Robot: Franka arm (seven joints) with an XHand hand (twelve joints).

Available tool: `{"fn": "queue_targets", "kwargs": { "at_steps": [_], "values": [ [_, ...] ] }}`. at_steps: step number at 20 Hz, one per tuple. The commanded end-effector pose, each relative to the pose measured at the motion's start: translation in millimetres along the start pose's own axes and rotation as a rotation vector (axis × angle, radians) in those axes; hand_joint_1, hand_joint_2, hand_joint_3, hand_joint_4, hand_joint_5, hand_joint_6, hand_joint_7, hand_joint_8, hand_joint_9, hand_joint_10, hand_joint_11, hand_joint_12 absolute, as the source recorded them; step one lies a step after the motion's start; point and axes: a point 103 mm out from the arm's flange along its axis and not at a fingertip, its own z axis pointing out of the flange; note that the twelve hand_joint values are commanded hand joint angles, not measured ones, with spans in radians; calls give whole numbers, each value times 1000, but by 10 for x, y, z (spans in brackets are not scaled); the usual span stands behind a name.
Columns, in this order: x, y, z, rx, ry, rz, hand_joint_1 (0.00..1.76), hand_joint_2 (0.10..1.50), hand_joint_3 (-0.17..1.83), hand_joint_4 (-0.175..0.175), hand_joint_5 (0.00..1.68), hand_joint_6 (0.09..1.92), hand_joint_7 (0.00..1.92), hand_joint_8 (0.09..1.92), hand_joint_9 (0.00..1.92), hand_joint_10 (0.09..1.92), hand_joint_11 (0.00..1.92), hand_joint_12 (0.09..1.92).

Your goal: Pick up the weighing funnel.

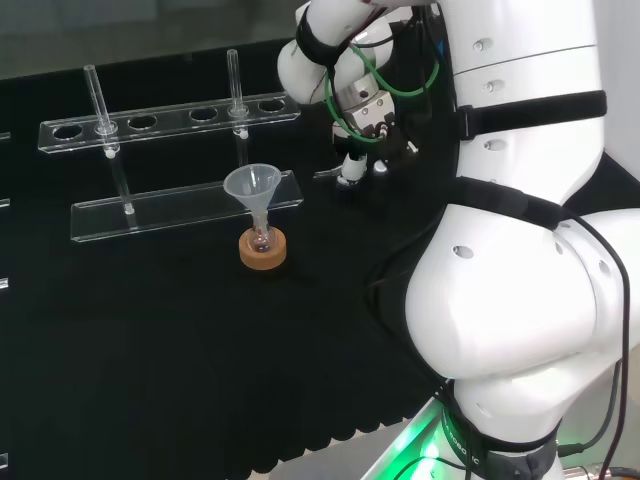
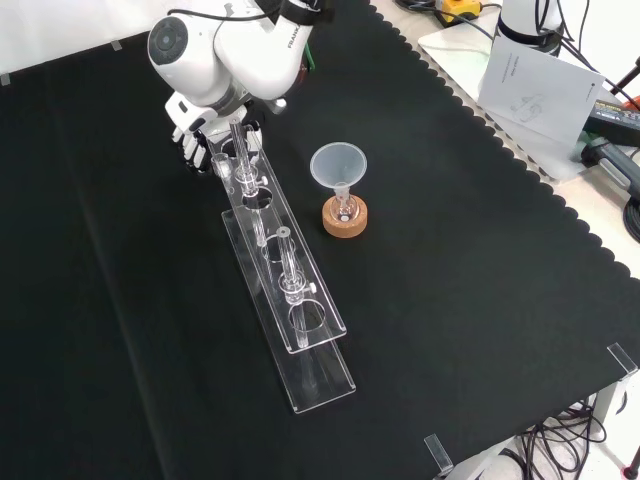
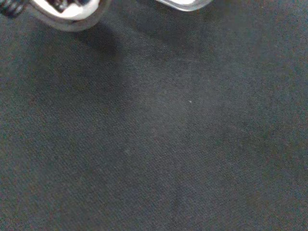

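In the head view the hand (image 1: pixel 358 120) hangs low over the cloth, to the right of the rack's end. A small thin clear piece, seemingly the weighing funnel (image 1: pixel 326 174), lies on the cloth and sticks out to the left from under the hand's lowest tip. From the front, the hand (image 2: pixel 196 140) sits at the top left under the white arm link, just behind the rack's far end. The weighing funnel is not plain there. Close black cloth shows in the wrist view, with blurred white parts of the hand (image 3: pixel 67 14) at the edge. Whether the hand grips the piece is hidden.
A clear test-tube rack (image 1: pixel 170 120) (image 2: pixel 290 290) with upright tubes stands left of the hand in the head view. The big funnel (image 1: pixel 252 185) (image 2: pixel 338 165) stands in a small flask on a cork ring (image 1: pixel 263 250). Papers and cables (image 2: pixel 530 80) lie beyond the cloth's edge.
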Motion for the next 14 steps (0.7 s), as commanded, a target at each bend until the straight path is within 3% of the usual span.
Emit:
{"fn": "queue_targets", "kwargs": {
  "at_steps": [1,14],
  "values": [
    [8,2,16,5,3,8,854,659,542,5,705,654,542,632,704,502,412,1299],
    [-173,-12,73,4,39,15,854,656,549,-2,671,658,526,634,695,502,413,1297]
  ]
}}
